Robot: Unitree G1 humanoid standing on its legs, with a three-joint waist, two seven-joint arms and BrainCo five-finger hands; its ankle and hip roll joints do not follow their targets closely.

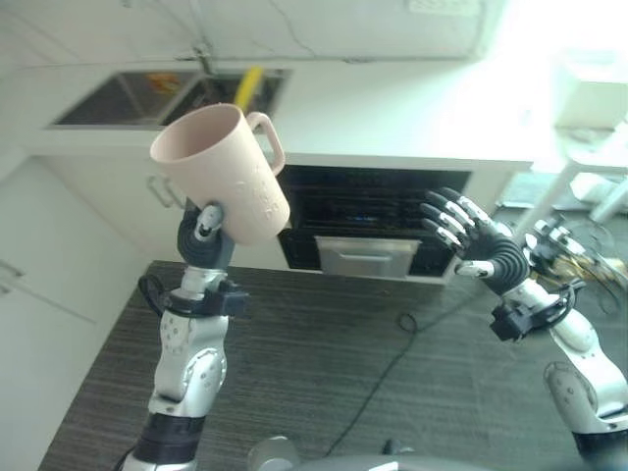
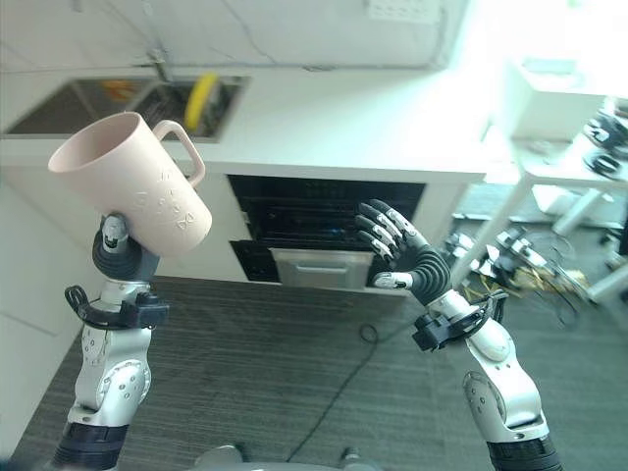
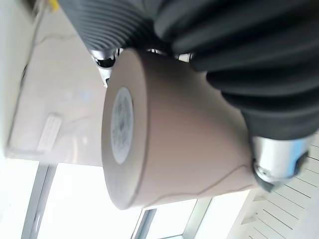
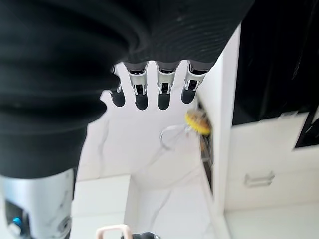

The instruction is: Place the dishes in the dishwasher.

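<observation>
The left robot hand (image 1: pixel 203 235) is raised in front of the white counter (image 1: pixel 392 118), its fingers wrapped around a pale pink mug (image 1: pixel 228 169) that tilts with its mouth up and to the left, handle toward the right. The right robot hand (image 1: pixel 471 240) hovers empty, fingers spread wide, before the open dishwasher (image 1: pixel 368 221) under the counter.

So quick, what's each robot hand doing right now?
Left hand: shut on the pink mug, held up tilted.
Right hand: open, fingers spread, holding nothing.
</observation>
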